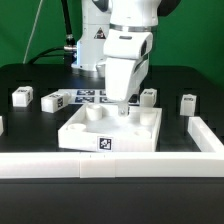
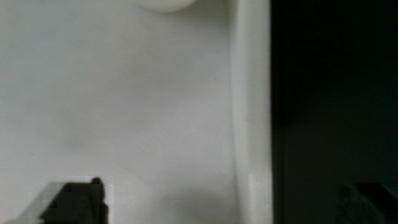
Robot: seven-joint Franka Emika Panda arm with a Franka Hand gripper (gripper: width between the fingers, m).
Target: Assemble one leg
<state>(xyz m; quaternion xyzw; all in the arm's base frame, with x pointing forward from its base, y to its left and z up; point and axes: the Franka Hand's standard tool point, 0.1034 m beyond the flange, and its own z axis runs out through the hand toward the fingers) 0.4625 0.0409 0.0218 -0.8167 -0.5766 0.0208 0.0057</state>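
Note:
The large white square tray part (image 1: 110, 128) lies mid-table with a tag on its front wall. My gripper (image 1: 122, 106) is low over its far side, pointing down. In the wrist view my gripper (image 2: 224, 202) is open, its dark fingertips (image 2: 75, 200) wide apart. One is over the tray's white surface (image 2: 125, 110) and the other over the black table, with the tray's edge between them. It holds nothing. Several small white legs lie on the table: two at the exterior view's left (image 1: 22, 96) (image 1: 53, 101) and two at its right (image 1: 148, 96) (image 1: 187, 102).
The marker board (image 1: 85, 97) lies behind the tray. A low white wall (image 1: 110, 166) runs along the front and up the exterior view's right side (image 1: 207, 135). A round post of the tray shows in the wrist view.

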